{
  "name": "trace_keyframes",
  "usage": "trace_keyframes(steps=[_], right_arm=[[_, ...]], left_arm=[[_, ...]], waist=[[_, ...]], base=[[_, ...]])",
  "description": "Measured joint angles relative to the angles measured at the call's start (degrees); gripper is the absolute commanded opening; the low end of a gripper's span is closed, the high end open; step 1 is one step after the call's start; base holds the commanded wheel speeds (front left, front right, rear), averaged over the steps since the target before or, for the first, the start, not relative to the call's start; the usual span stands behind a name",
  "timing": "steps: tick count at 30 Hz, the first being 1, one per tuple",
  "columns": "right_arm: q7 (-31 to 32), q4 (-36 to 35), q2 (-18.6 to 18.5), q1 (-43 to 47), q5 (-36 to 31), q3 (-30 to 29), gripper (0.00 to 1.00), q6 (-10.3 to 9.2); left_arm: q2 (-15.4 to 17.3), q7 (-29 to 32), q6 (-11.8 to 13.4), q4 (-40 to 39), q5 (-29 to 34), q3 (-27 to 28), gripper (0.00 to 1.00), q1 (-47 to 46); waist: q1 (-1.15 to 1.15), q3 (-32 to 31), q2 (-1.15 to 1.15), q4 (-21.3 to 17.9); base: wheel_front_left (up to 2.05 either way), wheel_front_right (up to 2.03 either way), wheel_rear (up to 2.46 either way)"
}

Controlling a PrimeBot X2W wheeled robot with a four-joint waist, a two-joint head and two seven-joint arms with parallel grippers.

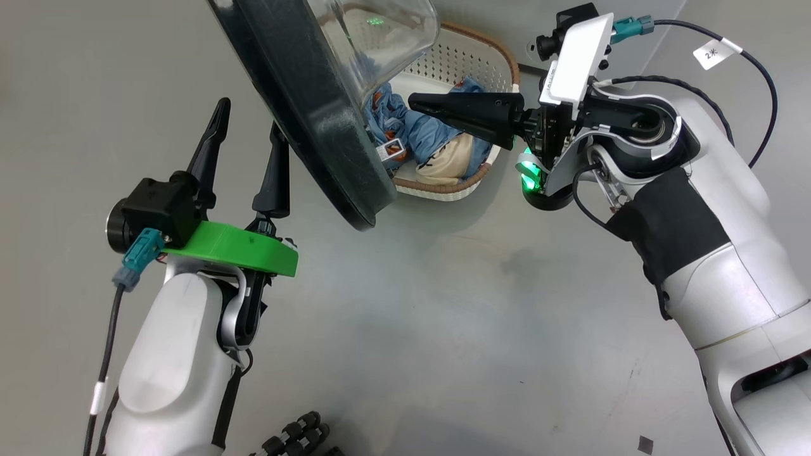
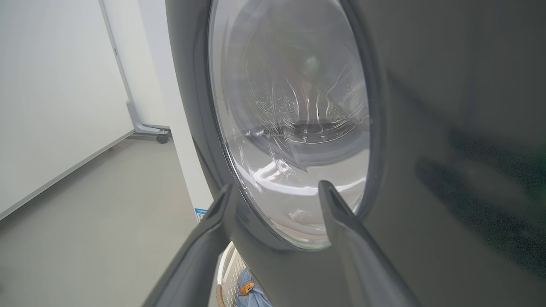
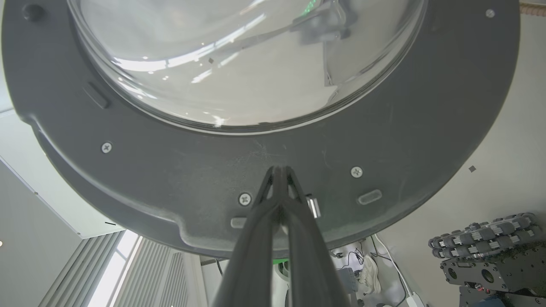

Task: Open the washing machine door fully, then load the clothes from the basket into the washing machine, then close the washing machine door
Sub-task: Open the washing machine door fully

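Above grey floor (image 1: 443,316), the washing machine door (image 1: 304,107) stands between the open left gripper (image 1: 249,116) and closed right gripper (image 1: 415,101).

silver-white arms (image 1: 165,373) carry a green wrist plate (image 1: 247,252), white bracket (image 1: 576,60) and black cables (image 1: 775,111).

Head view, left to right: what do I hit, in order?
left gripper with jaws open → washing machine door → basket → right forearm. The right gripper and the clothes overlap the door and basket, so I left them out.
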Motion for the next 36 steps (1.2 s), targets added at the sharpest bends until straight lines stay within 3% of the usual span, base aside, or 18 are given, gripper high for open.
trace_keyframes(steps=[20, 21, 22, 28, 36], right_arm=[[-3.05, 3.22, 0.62, 8.88, 2.31, -1.59, 0.00, 4.78], [-4.02, 3.32, 0.73, 9.49, 2.32, -1.87, 0.18, 5.93], [-4.99, 3.42, 0.77, 9.70, 2.27, -2.30, 1.00, 6.37], [-12.12, 3.77, 0.24, 11.03, -1.37, -4.83, 1.00, 11.18], [-20.96, 4.17, -0.77, 13.32, -3.19, -10.09, 1.00, 12.04]], left_arm=[[2.33, 0.00, 0.00, 1.48, 1.19, 4.14, 1.00, 5.68], [2.61, 0.00, -0.01, 1.53, 1.32, 4.78, 1.00, 6.54], [2.87, 0.00, -0.01, 1.55, 1.32, 5.05, 1.00, 6.99], [3.26, 0.00, -0.01, 1.48, 1.32, 7.17, 1.00, 9.24], [3.47, 0.00, 0.00, 1.02, 1.34, 8.66, 1.00, 11.51]], waist=[[0.00, -8.22, 0.00, -4.90], [0.00, -9.16, 0.00, -5.49], [0.00, -9.60, 0.00, -5.81], [0.00, -12.11, 0.00, -7.85], [0.00, -14.56, 0.00, -10.66]], base=[[0.00, 0.00, 0.00], [0.00, 0.00, 0.00], [0.00, 0.00, 0.00], [0.00, 0.00, 0.00], [0.00, 0.00, 0.00]])
